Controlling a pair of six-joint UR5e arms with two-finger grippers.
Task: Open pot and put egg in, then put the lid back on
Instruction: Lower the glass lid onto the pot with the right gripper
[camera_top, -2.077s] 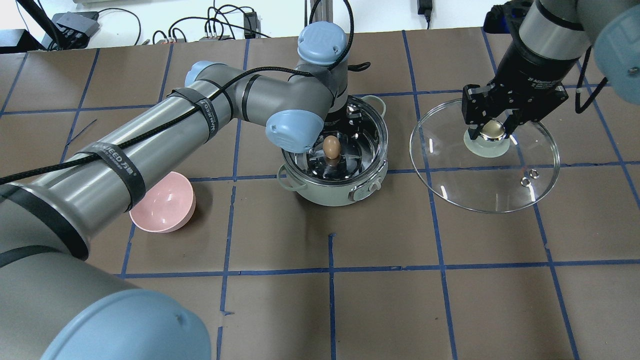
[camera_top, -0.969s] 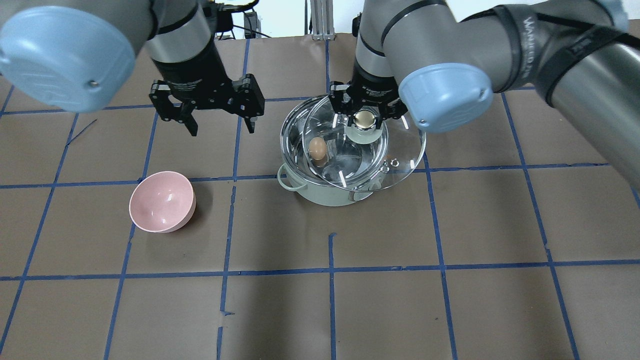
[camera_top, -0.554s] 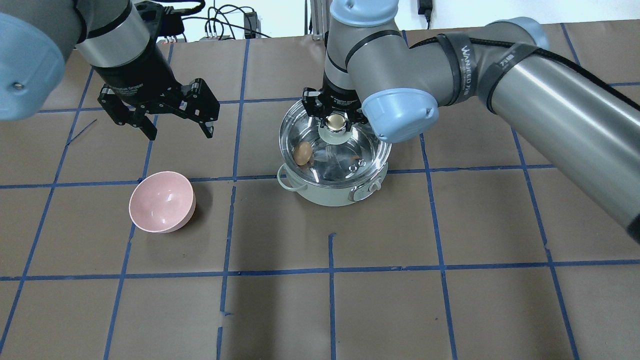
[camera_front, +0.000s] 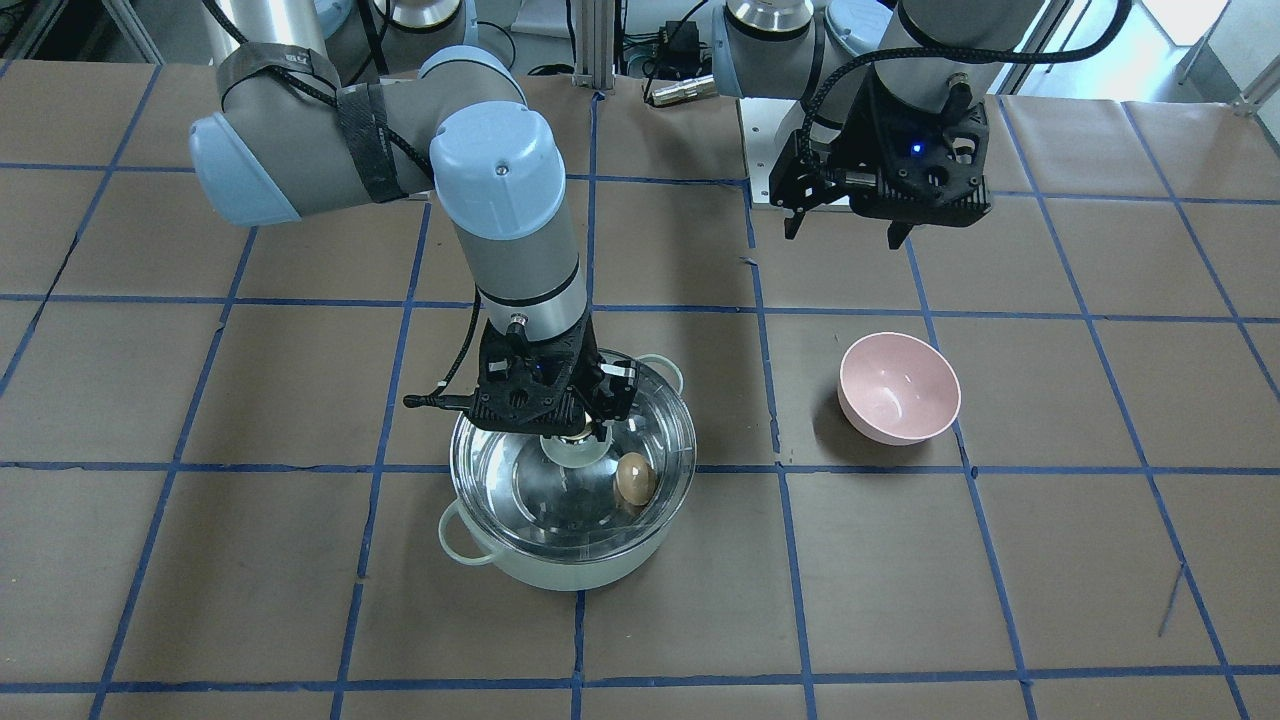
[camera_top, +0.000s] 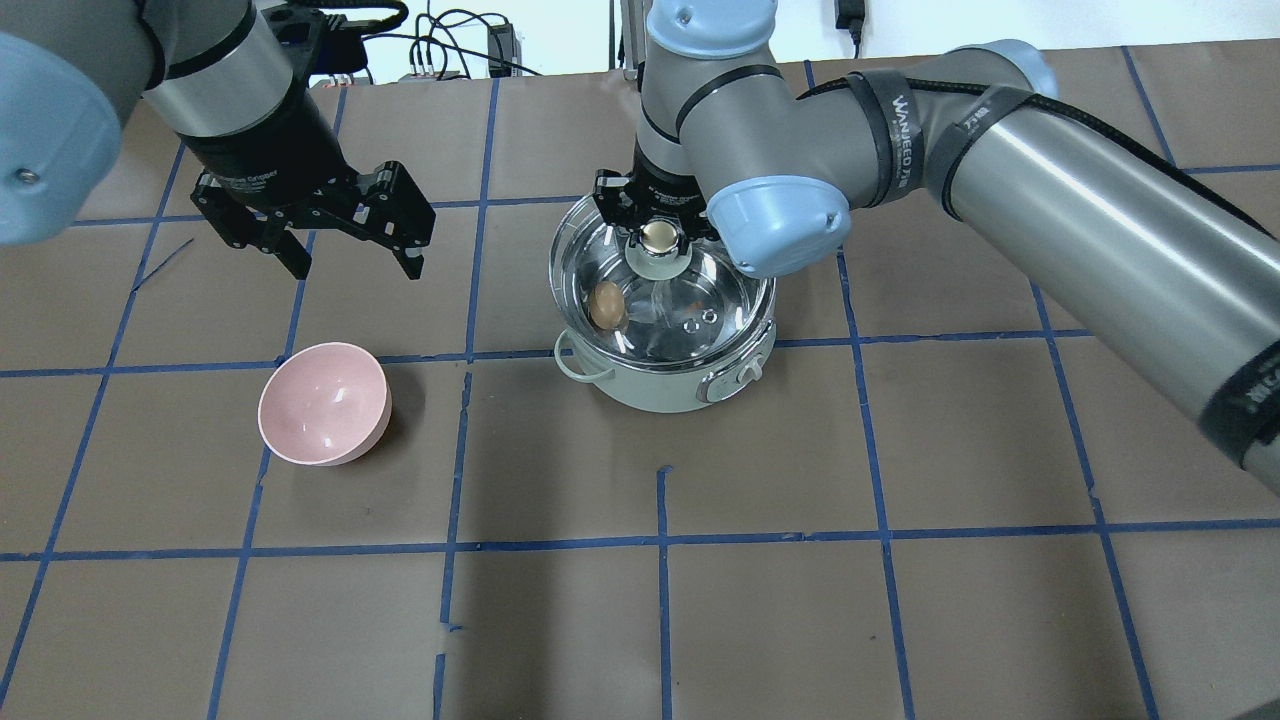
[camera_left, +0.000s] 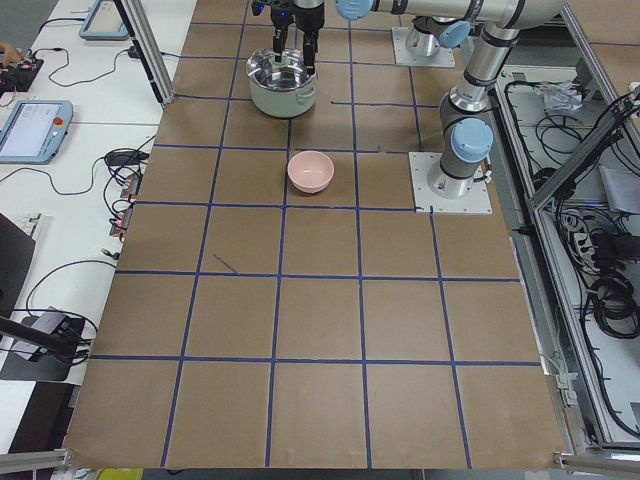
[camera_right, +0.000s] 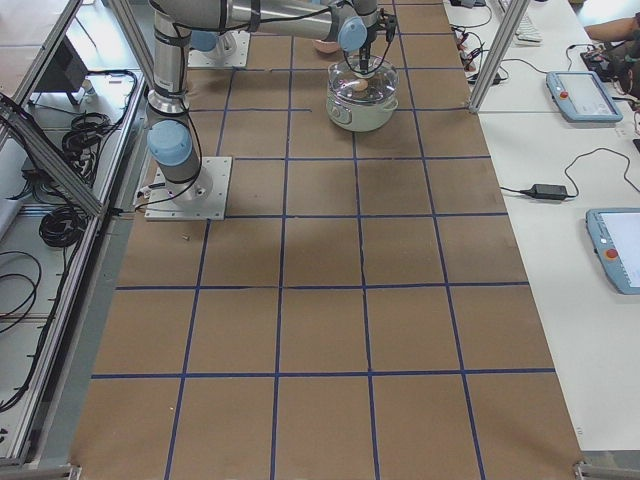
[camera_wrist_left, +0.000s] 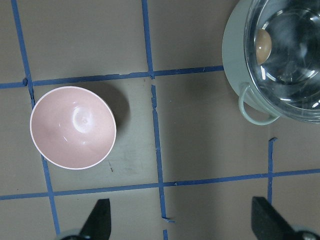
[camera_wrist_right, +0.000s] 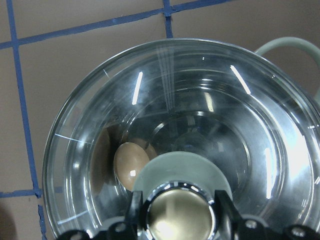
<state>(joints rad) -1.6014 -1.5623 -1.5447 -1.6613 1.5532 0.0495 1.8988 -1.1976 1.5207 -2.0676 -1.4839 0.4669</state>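
Observation:
The pale mint-green pot (camera_top: 660, 385) stands mid-table. The brown egg (camera_top: 606, 305) lies inside it on the steel bottom, toward the left wall, and also shows in the right wrist view (camera_wrist_right: 131, 165). The clear glass lid (camera_top: 705, 300) lies over the pot's mouth, lined up with the rim. My right gripper (camera_top: 658, 237) is shut on the lid's beige knob (camera_wrist_right: 180, 216). My left gripper (camera_top: 356, 268) hangs open and empty above the table, left of the pot and behind the pink bowl.
A pink bowl (camera_top: 325, 403) sits on the brown paper left of the pot, and shows in the left wrist view (camera_wrist_left: 73, 127). The right arm's forearm (camera_top: 1050, 200) stretches over the table's right half. Blue tape lines grid the table.
My left gripper has let go of the egg in the pot and drawn back to the left, open. My right gripper has carried the lid from the right and set it over the pot.

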